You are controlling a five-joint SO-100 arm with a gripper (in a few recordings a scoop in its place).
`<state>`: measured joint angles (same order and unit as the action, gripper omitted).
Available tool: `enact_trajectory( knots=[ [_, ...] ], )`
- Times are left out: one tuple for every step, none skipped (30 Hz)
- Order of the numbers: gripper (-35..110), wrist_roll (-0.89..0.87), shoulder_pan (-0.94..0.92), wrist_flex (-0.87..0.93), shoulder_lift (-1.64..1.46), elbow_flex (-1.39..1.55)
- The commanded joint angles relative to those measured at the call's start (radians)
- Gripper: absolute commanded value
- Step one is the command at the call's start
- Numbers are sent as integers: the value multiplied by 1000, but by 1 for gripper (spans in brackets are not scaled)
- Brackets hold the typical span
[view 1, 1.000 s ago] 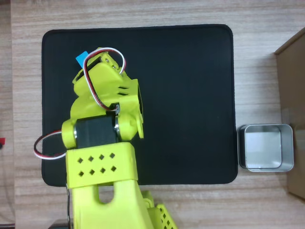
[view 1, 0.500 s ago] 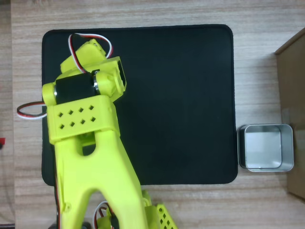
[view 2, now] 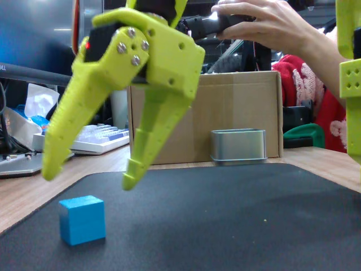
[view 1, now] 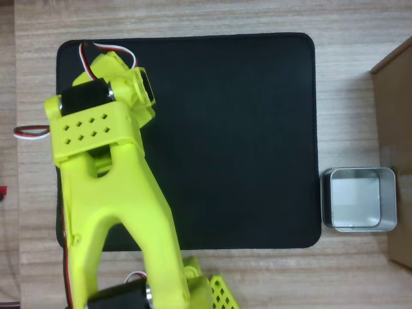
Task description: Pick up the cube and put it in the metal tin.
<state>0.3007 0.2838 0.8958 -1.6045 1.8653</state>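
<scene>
Overhead view: yellow-green arm (view 1: pixel 109 193) reaching over the far-left corner of the black mat (view 1: pixel 244 141), hiding whatever lies beneath it; metal tin (view 1: pixel 358 199) empty, on the bare desk (view 1: pixel 193 19) just off the mat's right edge near its near corner, cardboard box (view 1: pixel 396 129) beside it. Fixed view: pincer (view 2: pixel 87 178) spread wide, tips hanging above the cube (view 2: pixel 83 219), which sits untouched on the mat close to its edge; step in hand looks like the approach, next likely a descent astride the cube and a closing; legible brand letters "ELL" on the monitor at the left edge.
</scene>
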Motion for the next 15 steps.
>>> enact_trajectory(
  knots=[
    [29,6,21,2,11,-35],
    [29,5,25,-9,32,-43],
    [29,5,29,-12,52,-52],
    [29,3,32,-20,71,-57],
    [29,2,35,-32,89,-57],
    [29,2,37,-37,104,-57],
    [29,2,37,-38,112,-60],
    [28,2,37,-40,115,-63],
    [26,2,37,-43,120,-64],
    [21,-3,37,-44,120,-66],
    [18,-5,37,-44,118,-67],
    [18,-8,37,-44,115,-67],
    [16,-11,37,-44,114,-67],
    [14,-12,37,-49,114,-67],
    [12,-15,37,-57,114,-64]
  ],
)
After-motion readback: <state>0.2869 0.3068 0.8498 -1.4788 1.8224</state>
